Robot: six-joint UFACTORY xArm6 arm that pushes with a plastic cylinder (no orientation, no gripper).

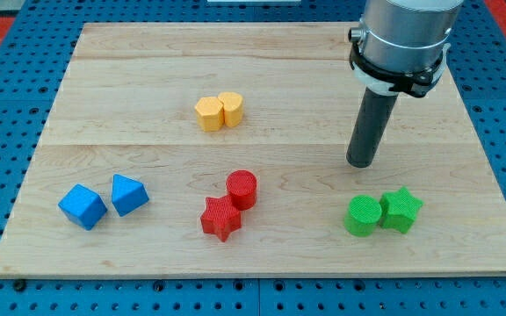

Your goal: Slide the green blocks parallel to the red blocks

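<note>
A green cylinder (363, 216) and a green star (401, 210) sit touching side by side at the view's lower right. A red cylinder (242, 189) and a red star (220, 218) sit touching near the bottom middle, the cylinder up and to the right of the star. My tip (361, 164) rests on the board just above the green cylinder, a short gap away, and to the right of the red blocks.
Two yellow blocks (219, 111) sit together at the upper middle. Two blue blocks (104, 201) sit at the lower left. The wooden board (148, 70) lies on a blue perforated table; its bottom edge is close under the green blocks.
</note>
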